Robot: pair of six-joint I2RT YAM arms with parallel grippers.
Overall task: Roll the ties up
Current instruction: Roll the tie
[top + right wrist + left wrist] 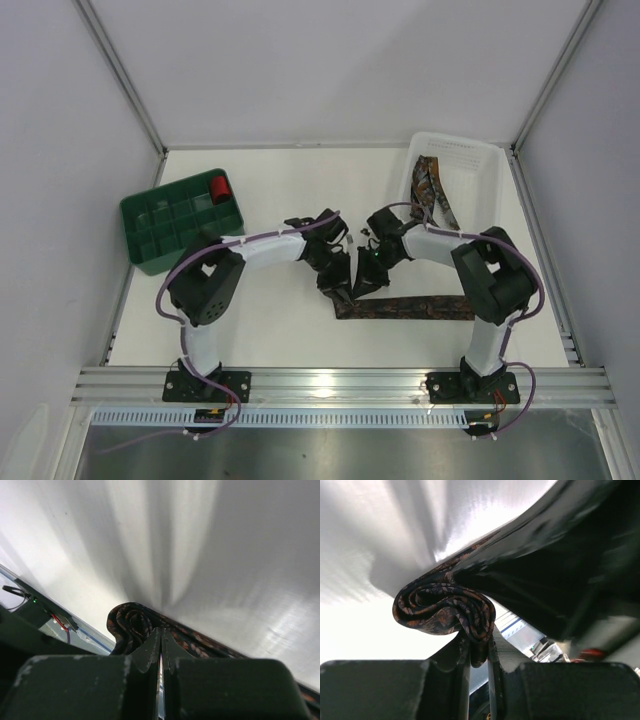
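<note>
Should the left fingers (451, 666), pinching the loose coil of the tie (440, 609), slacken, its turns could spring apart. The right fingers (146, 652), clenched tight beside it, may hold no fabric. Its unrolled tail (415, 308) trails right across the near white table (280, 190), between bare pale walls (60, 150).

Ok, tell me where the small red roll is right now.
Top view: the small red roll stands in the far right corner compartment of the green organizer tray, left side of the table.
</note>
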